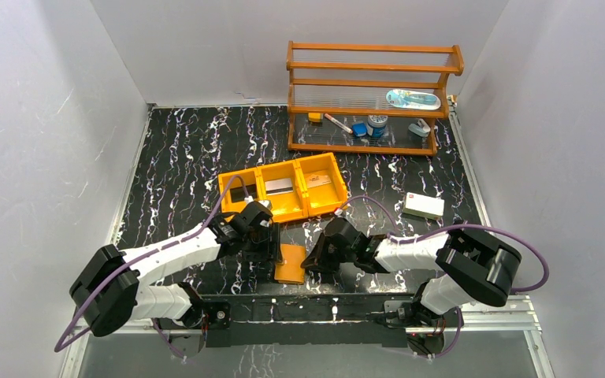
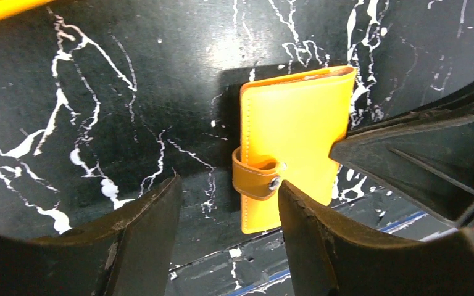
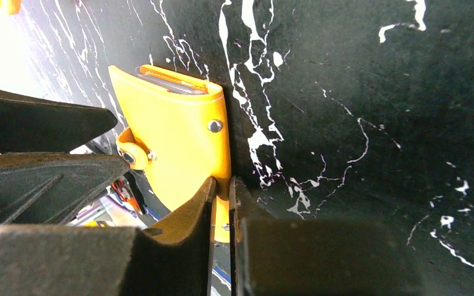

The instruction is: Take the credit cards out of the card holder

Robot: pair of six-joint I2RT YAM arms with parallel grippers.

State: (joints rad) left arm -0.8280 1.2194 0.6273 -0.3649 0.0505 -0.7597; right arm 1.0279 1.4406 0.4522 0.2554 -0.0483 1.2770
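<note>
— While the right gripper (image 3: 222, 182) is pinched onto one edge of the card holder (image 1: 290, 264), what's the other arm up to?

— The left gripper (image 2: 228, 188) hangs with its jaws spread and nothing in them, at the holder's 9 o'clock, right by the snap tab (image 2: 256, 179). The right one sits at its 3 o'clock. The holder lies folded on the table (image 1: 181, 157), down toward 6 o'clock, between the two.

— Awkward thing to grab?

— I'd think so. It looks light, soft and bendy, so it'll likely slide or flop unless one side is pinned. The tab seems the place to pull. The credit cards (image 3: 170, 83) show only as thin grey edges at the holder's mouth. They're stiff and slick, I'd guess, and best nipped by that edge.

— And the tray (image 1: 290, 211) at the holder's 12 o'clock?

— Three compartments, one flat thing in each: a dark piece (image 1: 246, 197) on the left, a grey piece (image 1: 278, 187) in the middle and a pale piece (image 1: 319, 180) on the right.
</note>
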